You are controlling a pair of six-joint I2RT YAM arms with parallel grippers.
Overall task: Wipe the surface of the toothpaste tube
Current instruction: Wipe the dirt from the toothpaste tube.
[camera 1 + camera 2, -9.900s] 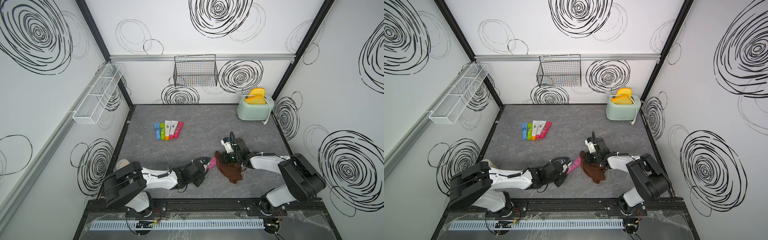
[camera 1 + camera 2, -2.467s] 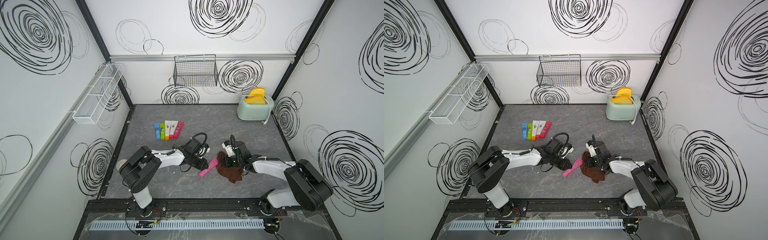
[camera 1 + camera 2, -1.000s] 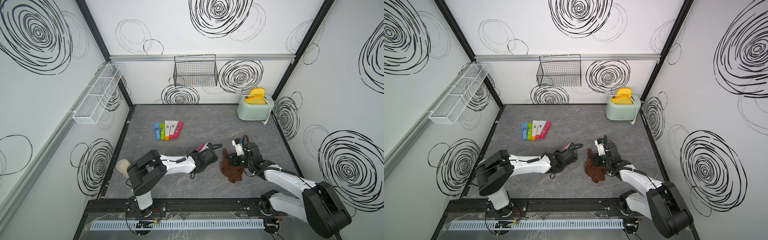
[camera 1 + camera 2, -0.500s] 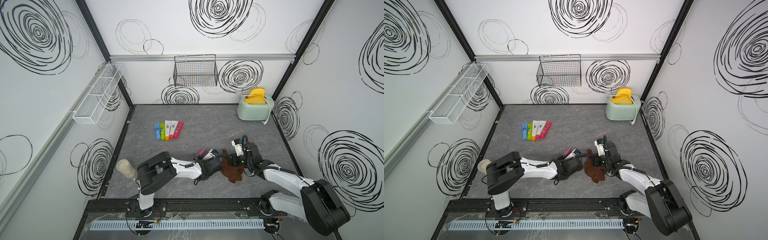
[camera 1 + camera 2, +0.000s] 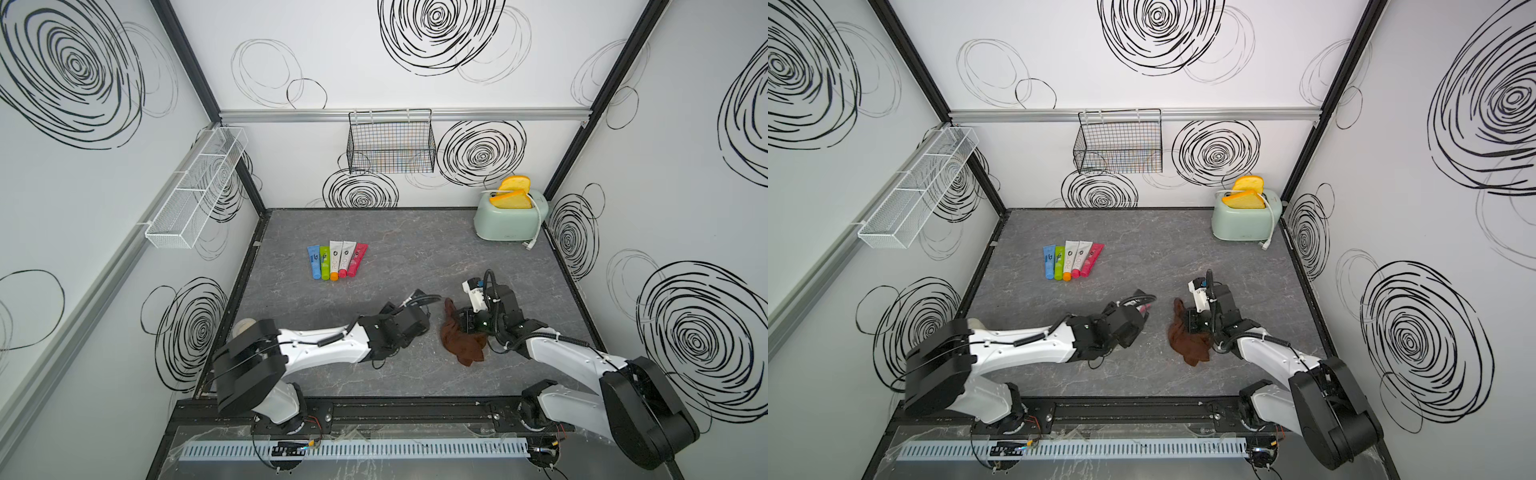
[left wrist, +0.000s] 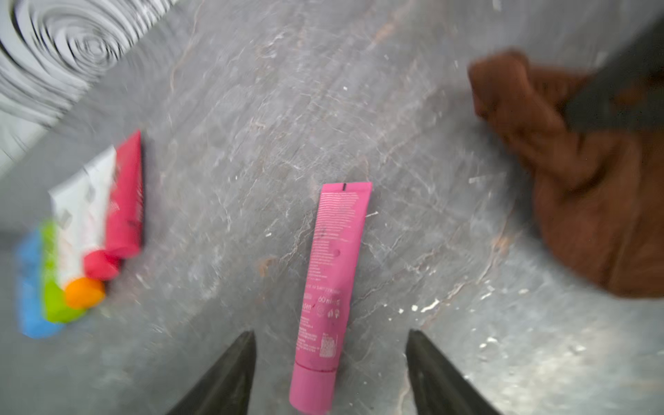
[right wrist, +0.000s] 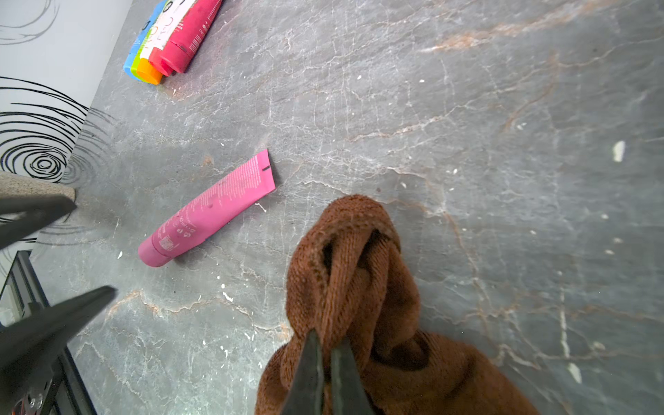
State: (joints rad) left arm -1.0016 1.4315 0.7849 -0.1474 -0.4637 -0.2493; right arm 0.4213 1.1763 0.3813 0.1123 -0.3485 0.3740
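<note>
A pink toothpaste tube (image 6: 330, 287) lies flat on the grey table, cap end toward my left gripper (image 6: 330, 332). The left gripper is open, its dark fingers either side of the cap and not touching it. In the right wrist view the tube (image 7: 212, 212) lies free, with the left gripper (image 7: 95, 248) just behind its cap. My right gripper (image 7: 327, 337) is shut on a brown cloth (image 7: 352, 258), bunched on the table just right of the tube. In both top views the arms meet mid-table, with the cloth (image 5: 459, 345) (image 5: 1187, 343) under the right gripper (image 5: 465, 322).
A row of several coloured tubes (image 5: 336, 259) lies side by side toward the back left. A mint toaster (image 5: 505, 222) with yellow toast stands in the back right corner. A black wire basket (image 5: 390, 143) and a white rack (image 5: 195, 191) hang on the walls.
My left gripper has opened and let go of the pink tube, which it held raised a second ago; the tube now lies on the table. The right gripper still holds the cloth.
</note>
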